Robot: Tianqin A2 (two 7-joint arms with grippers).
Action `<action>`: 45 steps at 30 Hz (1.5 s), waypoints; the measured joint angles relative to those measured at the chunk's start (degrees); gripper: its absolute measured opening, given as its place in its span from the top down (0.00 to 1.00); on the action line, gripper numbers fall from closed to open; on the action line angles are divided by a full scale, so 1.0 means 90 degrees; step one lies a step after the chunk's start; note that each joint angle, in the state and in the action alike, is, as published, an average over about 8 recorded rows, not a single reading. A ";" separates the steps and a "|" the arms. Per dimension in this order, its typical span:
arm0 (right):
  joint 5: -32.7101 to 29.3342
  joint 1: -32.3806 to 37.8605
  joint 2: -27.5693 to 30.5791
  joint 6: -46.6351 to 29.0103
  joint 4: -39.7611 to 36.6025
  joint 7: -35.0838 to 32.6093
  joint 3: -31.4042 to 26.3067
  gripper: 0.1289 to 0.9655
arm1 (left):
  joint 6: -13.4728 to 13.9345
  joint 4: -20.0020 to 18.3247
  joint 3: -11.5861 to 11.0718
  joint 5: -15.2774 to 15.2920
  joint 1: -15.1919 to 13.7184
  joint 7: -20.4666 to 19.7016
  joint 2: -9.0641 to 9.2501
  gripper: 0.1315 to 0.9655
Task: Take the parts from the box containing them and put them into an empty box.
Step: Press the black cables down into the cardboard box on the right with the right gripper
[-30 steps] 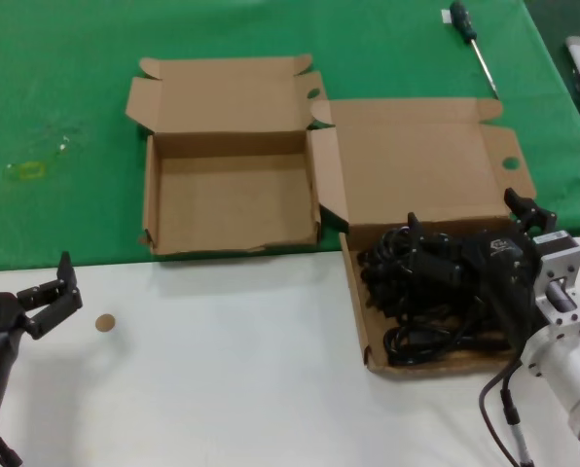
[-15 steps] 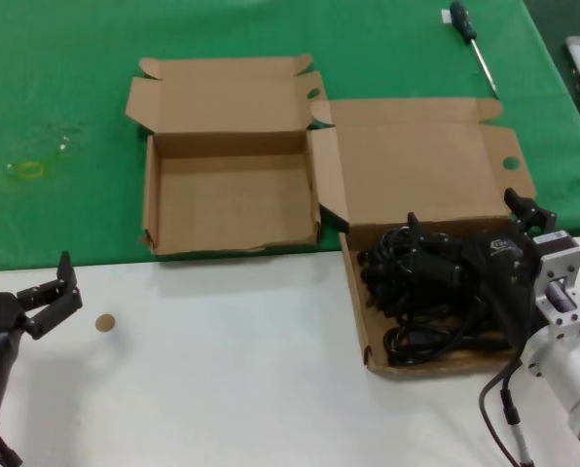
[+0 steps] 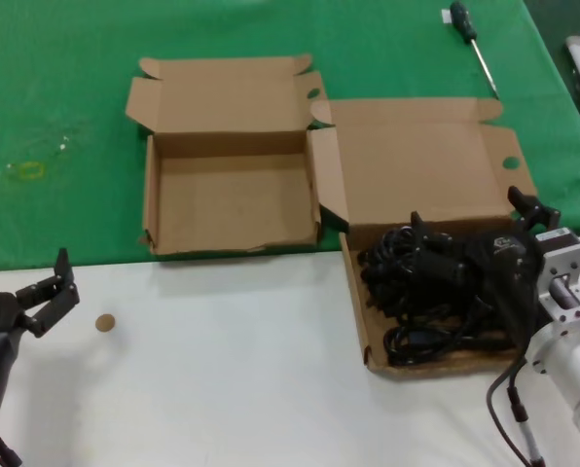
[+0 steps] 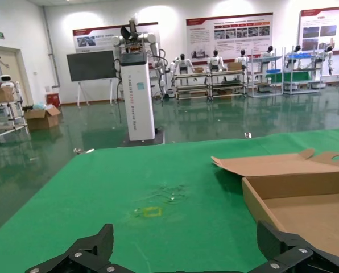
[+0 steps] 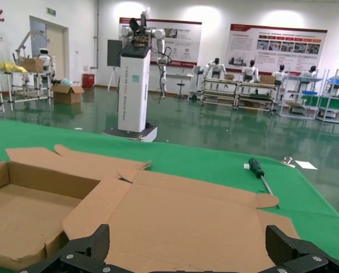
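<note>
From the head camera I see my right gripper [image 3: 470,238] down at the near right, spread wide over the tangle of thin black power cords [image 3: 421,297] that fills the wider brown cardboard box [image 3: 421,175] with the holed flaps. Just left of it, on the green cloth [image 3: 56,97], the narrower brown cardboard box [image 3: 234,199] sits bare inside. My left gripper [image 3: 49,292] waits at the near left over the white tabletop [image 3: 222,389], fingers apart, holding nothing; a small brown disc [image 3: 104,322] lies beside it, and a black-handled screwdriver [image 3: 470,39] rests far right. Left wrist camera: spread black fingertips [image 4: 92,250], green cloth, a corner of the narrower box. Right wrist camera: both fingertips [image 5: 81,250] wide, the broad lid ahead; the cords are out of sight. I'd call this the reach for a first bundle; next I must close on one loop without dragging its neighbours.
</note>
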 joint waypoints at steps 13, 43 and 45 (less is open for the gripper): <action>0.1510 0.0245 0.2482 0.0479 0.0409 0.0003 -0.1701 0.00 | 0.0000 0.0000 0.0000 0.0000 0.0000 0.0000 0.0000 0.30; 0.0012 0.1418 0.4683 -0.4436 -0.0287 -0.1499 -0.1140 0.00 | 0.0000 0.0000 0.0000 0.0001 0.0000 -0.0001 0.0000 0.87; -0.0108 0.1526 0.4576 -0.4558 -0.0363 -0.1564 -0.1157 0.00 | 0.0000 0.0000 0.0000 0.0001 0.0000 -0.0001 0.0000 0.90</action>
